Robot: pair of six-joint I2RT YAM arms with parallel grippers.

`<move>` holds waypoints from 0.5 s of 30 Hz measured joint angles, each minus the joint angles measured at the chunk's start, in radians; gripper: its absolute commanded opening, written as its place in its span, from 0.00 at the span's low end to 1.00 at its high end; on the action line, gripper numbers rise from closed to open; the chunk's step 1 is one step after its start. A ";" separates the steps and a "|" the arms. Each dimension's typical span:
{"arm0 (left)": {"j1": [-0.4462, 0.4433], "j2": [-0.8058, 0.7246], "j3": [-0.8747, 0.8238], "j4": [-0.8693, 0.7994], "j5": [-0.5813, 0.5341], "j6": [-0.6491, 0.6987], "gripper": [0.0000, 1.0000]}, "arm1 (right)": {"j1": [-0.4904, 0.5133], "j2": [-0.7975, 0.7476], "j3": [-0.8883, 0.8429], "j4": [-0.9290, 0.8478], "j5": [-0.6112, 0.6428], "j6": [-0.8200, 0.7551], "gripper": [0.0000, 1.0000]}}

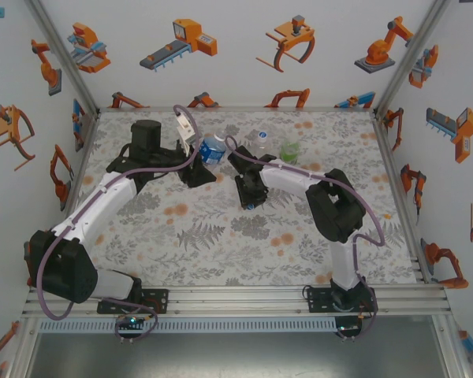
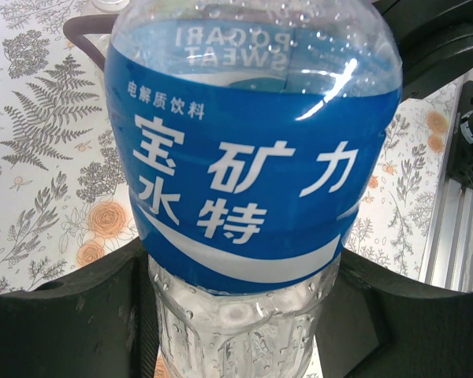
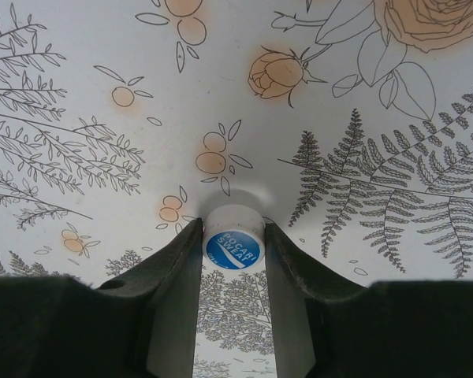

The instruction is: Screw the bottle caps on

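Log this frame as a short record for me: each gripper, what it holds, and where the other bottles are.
left gripper: jaws shut on the blue-label bottle
right gripper: jaws shut on a cap, white sides and blue top, down at the tablecloth
clear bottle: far side of the table, not held
green bottle: just right of the clear bottle, not held

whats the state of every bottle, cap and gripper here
blue-labelled see-through plastic bottle: clamped in the left gripper
left gripper: shut on that bottle
small round white plastic cap with blue top: on the floral tablecloth, pinched by the right gripper
right gripper: shut on that cap
clear plastic bottle: standing free, capped
green-tinted plastic bottle: standing free, capped or not unclear
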 measured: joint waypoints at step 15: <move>0.000 -0.004 0.000 0.000 0.040 0.044 0.00 | 0.000 -0.401 -0.096 0.111 -0.019 -0.130 0.26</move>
